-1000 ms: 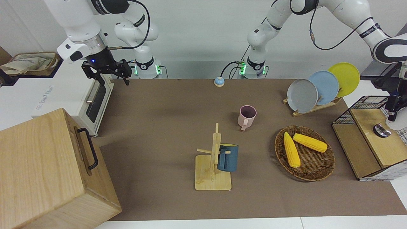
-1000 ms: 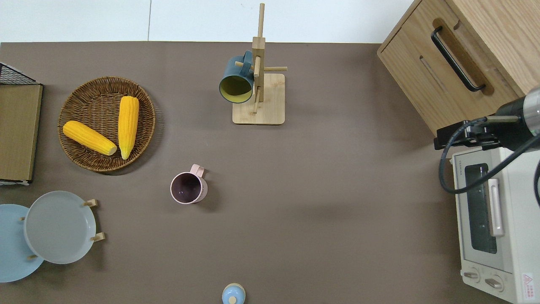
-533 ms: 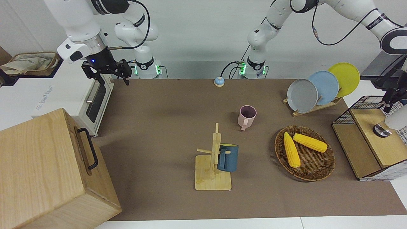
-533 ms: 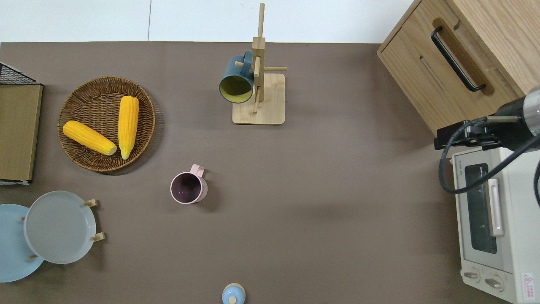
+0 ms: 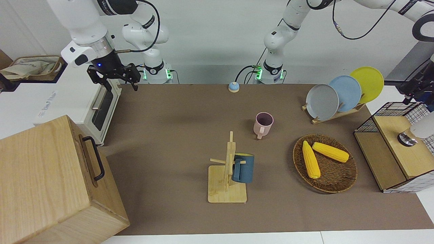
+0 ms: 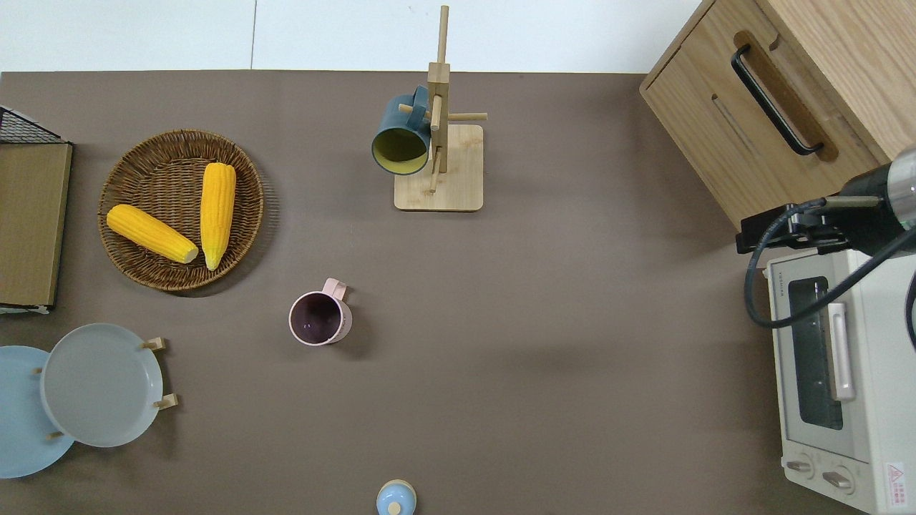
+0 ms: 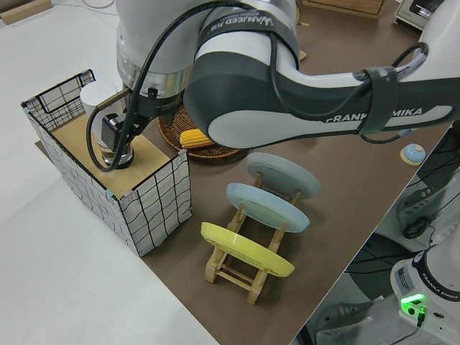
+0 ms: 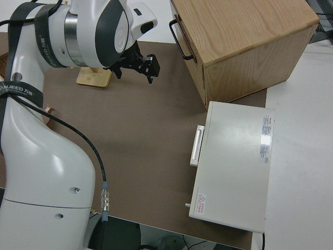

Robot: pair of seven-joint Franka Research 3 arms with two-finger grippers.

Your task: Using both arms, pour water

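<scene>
Claw of the left arm (image 7: 115,138) hangs at the white bottle (image 7: 95,99), dark against its side. Its fingers are spread, but I cannot tell whether they touch the bottle at all. The bottle stands upright on its steel foot on the wooden shelf (image 7: 72,136) inside the wire crate (image 7: 154,208), at the left arm's end of the bench (image 5: 176,135).

The bottle looks tall on a narrow foot, so a high or off-centre squeeze would likely tip it on the shelf. The crate's wire rim is close and could catch the claw or the bottle on a slanted lift. The pink mug (image 5: 263,123) stands upright and well apart, near the middle of the bench. I judge that carrying the bottle tilted toward it could spill water over the wicker basket (image 5: 335,183) of corn. The mug looks light, and a stream hitting its rim could shove it if nothing steadies it.

The left arm arches high over the plate rack (image 7: 237,269), its wrist turned down into the crate. The right arm is parked, its claw (image 5: 118,83) spread wide and empty.
</scene>
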